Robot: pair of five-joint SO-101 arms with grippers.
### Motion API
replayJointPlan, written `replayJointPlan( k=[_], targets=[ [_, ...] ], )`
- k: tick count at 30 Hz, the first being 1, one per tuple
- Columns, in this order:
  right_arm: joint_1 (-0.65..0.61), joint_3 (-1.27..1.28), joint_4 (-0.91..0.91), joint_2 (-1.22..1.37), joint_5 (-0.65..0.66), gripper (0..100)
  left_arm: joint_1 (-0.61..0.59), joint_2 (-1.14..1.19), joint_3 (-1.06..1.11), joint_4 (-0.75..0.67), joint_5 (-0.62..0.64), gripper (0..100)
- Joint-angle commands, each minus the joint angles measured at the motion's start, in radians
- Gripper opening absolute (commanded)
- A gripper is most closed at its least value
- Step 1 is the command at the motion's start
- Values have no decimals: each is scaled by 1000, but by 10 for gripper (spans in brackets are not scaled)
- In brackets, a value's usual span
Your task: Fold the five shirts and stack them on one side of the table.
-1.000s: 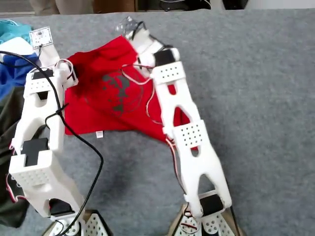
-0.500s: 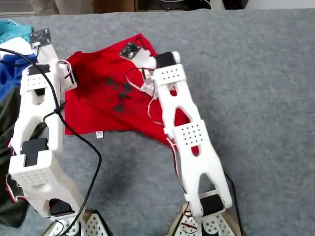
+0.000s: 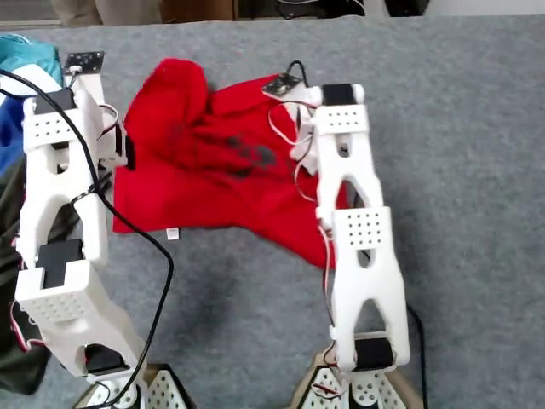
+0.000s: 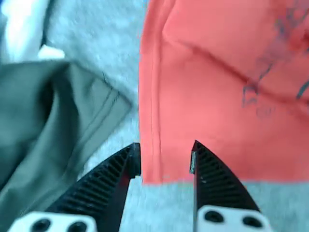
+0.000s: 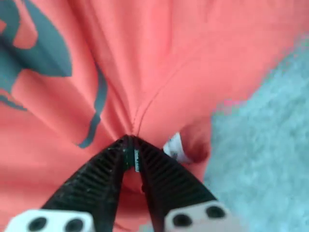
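Note:
A red shirt (image 3: pixel 204 170) with a dark print lies rumpled on the grey table, left of centre. My right gripper (image 5: pixel 130 147) is shut on a pinched fold of the red shirt (image 5: pixel 159 63), beside a small white label (image 5: pixel 175 146). In the high view that gripper (image 3: pixel 300 128) sits at the shirt's far right part. My left gripper (image 4: pixel 164 162) stands open, its jaws straddling the hemmed edge of the red shirt (image 4: pixel 217 96). From above, the left gripper (image 3: pixel 119 152) is at the shirt's left edge.
More shirts are heaped at the table's left edge: teal (image 3: pixel 25 51), blue (image 3: pixel 7 128) and dark green (image 3: pixel 13 213). The dark green shirt (image 4: pixel 58 121) lies right beside my left gripper. Bare grey table (image 3: pixel 460 128) stretches to the right.
My right arm swung to the right and down with its gripper open, then closed on the red fabric. The left arm shifted slightly away, staying at the shirt's left edge.

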Motion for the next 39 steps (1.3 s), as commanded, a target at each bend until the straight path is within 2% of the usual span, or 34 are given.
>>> replayJointPlan(
  k=[1, 7, 12, 14, 18, 21, 24, 27, 33, 36, 39],
  targets=[
    [44, 159, 23, -122, 31, 5, 6, -21, -100, 110, -41, 178],
    [59, 389, 18, -320, 68, 5, 32, -21, -170, 272, -106, 178],
    [59, 390, -40, -404, 60, 9, 109, -13, -100, 282, -66, 178],
    [59, 351, -63, -415, 58, 29, 141, -12, -58, 230, -15, 178],
    [59, 222, -61, -418, 58, 146, 183, -13, 57, 48, 103, 182],
    [67, 120, -61, -420, 64, 203, 196, -12, 144, -74, 132, 182],
    [74, 8, -80, -415, 64, 210, 195, -12, 222, -144, 130, 178],
    [68, -45, -181, -398, 58, 210, 189, -12, 313, -146, 126, 178],
    [2, -27, -519, -246, 58, 210, 196, -13, 397, -120, 129, 178],
    [-31, -35, -606, -140, 55, 212, 195, -13, 423, -110, 129, 178],
    [-41, -42, -638, -76, -15, 213, 190, -13, 446, -110, 129, 178]
  ],
)
